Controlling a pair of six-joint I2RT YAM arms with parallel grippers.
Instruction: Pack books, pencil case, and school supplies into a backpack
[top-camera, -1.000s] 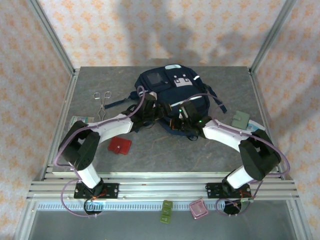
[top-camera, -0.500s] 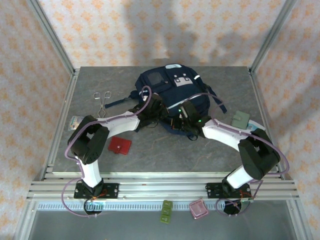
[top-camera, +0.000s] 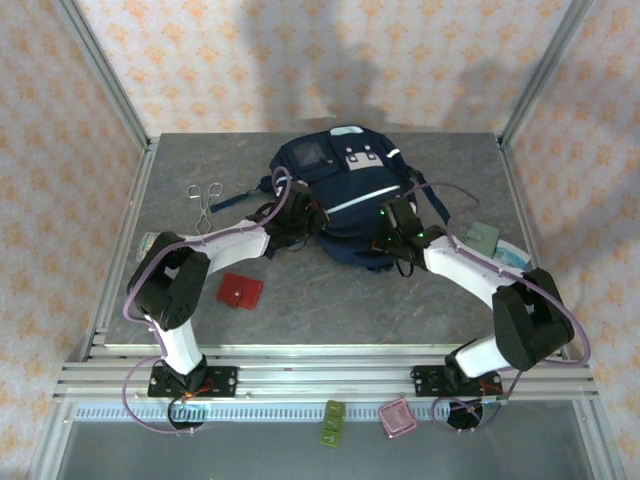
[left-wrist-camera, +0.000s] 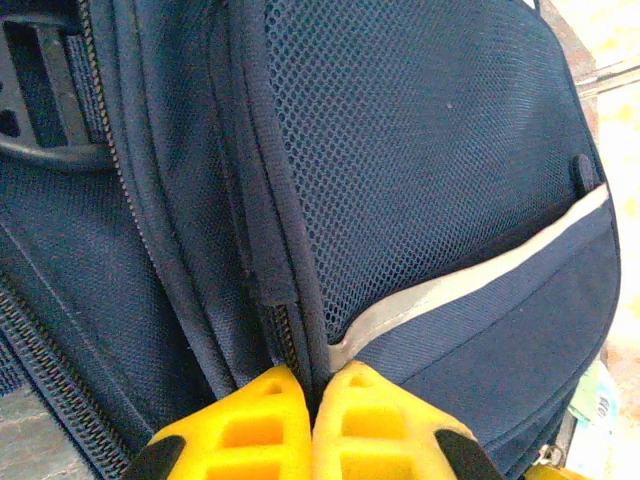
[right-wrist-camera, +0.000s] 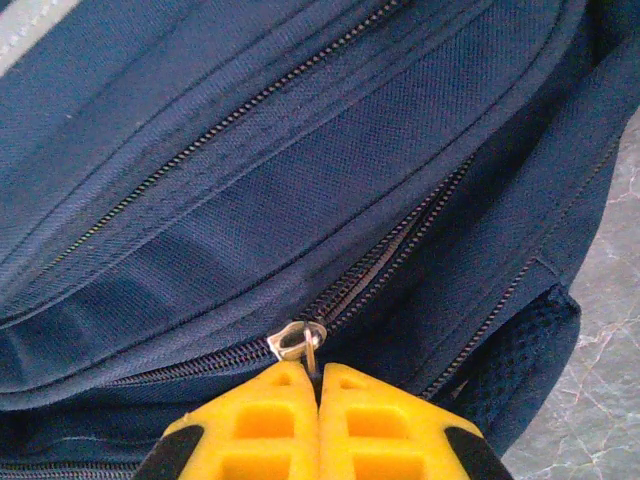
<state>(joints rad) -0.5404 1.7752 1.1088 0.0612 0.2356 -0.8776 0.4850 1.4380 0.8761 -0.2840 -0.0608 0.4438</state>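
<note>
The navy backpack (top-camera: 340, 185) lies flat at the back middle of the table, with its grey panel facing up. My left gripper (top-camera: 308, 224) is at the bag's left side, shut on a fold of fabric beside a zipper (left-wrist-camera: 290, 350). In the left wrist view its yellow fingertips (left-wrist-camera: 270, 395) pinch that seam just below the pale stripe (left-wrist-camera: 470, 285). My right gripper (top-camera: 388, 240) is at the bag's near right side, shut on the metal zipper pull (right-wrist-camera: 298, 341). The red square school supplies item (top-camera: 240, 291) lies on the table by the left arm. The books and the pencil case are out of view.
Metal forceps (top-camera: 205, 200) lie at the back left. A grey-green pouch (top-camera: 480, 238) and a pale packet (top-camera: 512, 253) sit by the right edge, and another packet (top-camera: 155, 240) by the left edge. Small green (top-camera: 333, 420) and pink (top-camera: 397, 417) items rest below the front rail.
My left gripper has closed on the backpack's seam. The right gripper has moved right along the zipper with the pull. The bag's opening has drawn together, and its pale stripe now shows.
</note>
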